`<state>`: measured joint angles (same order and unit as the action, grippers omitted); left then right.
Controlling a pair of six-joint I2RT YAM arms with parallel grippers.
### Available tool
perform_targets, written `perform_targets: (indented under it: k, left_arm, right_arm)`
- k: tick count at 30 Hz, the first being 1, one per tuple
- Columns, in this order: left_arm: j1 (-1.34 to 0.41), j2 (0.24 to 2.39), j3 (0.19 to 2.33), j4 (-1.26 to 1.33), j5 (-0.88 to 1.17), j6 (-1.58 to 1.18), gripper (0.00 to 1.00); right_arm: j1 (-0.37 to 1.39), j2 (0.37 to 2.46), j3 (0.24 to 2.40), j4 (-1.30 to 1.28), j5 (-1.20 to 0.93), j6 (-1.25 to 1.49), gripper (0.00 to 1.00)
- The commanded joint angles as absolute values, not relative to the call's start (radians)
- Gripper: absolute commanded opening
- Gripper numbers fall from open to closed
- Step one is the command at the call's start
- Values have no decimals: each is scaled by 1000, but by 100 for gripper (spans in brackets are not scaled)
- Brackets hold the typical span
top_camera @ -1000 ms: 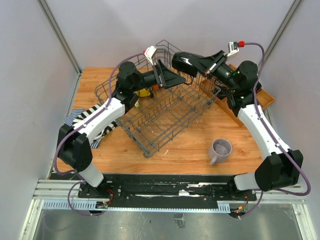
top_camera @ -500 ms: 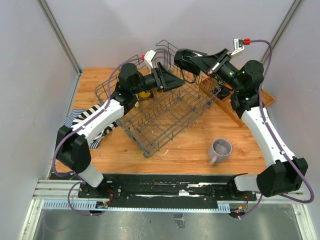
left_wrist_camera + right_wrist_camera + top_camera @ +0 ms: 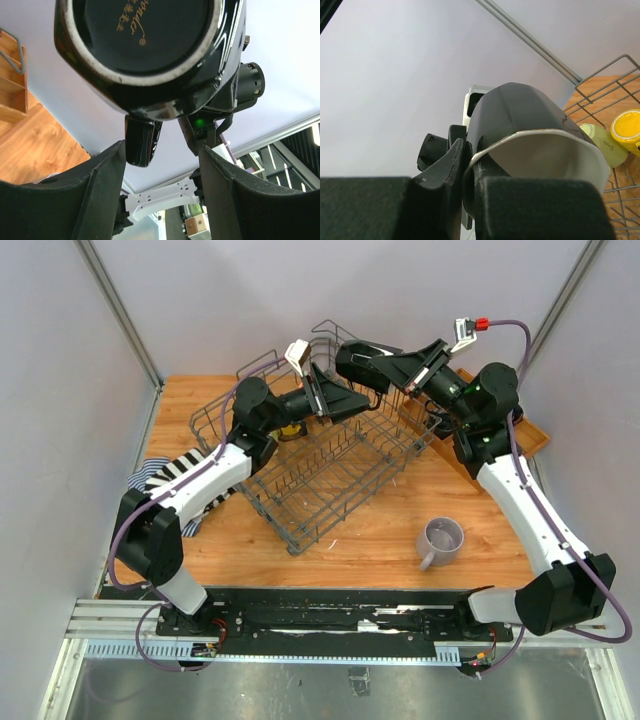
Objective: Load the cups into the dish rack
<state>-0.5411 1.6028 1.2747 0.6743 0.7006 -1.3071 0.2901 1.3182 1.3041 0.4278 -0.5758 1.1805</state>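
Overhead, above the far side of the dish rack (image 3: 300, 502), as seen from the room:

- Black mug (image 3: 150, 45): held in the air over the rack's far rim, lying roughly sideways, white inside and with gold lettering on its base.
- Right gripper (image 3: 469, 175): clamped on the black mug's rim, one finger inside the wall and one outside.
- Left gripper (image 3: 162, 150): over the rack's far middle part, jaws standing apart with nothing between them. The mug's base faces it just beyond the fingertips (whether they touch, I cannot tell).
- Yellow mug (image 3: 627, 125) and pale cream-yellow mug (image 3: 600, 145): side by side in the rack's far-left part.
- Lavender-grey mug (image 3: 441, 538): upright on the table, outside the rack, off its near-right corner.
- Striped cloth (image 3: 160, 475): left of the rack.
- Wooden tray (image 3: 530, 435): right of the rack.
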Motion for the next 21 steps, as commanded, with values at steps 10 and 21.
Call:
perform_targets:
  k: [10,21]
  left_arm:
    - [-557,1614,1329,738,711,-1339,64]
    - [-564,1629,1341,797,748,-1368,58]
  right_arm:
    - [364,1300,1291,592,-533,1197,1]
    - [383,1317,1267,600,-522,1186,1]
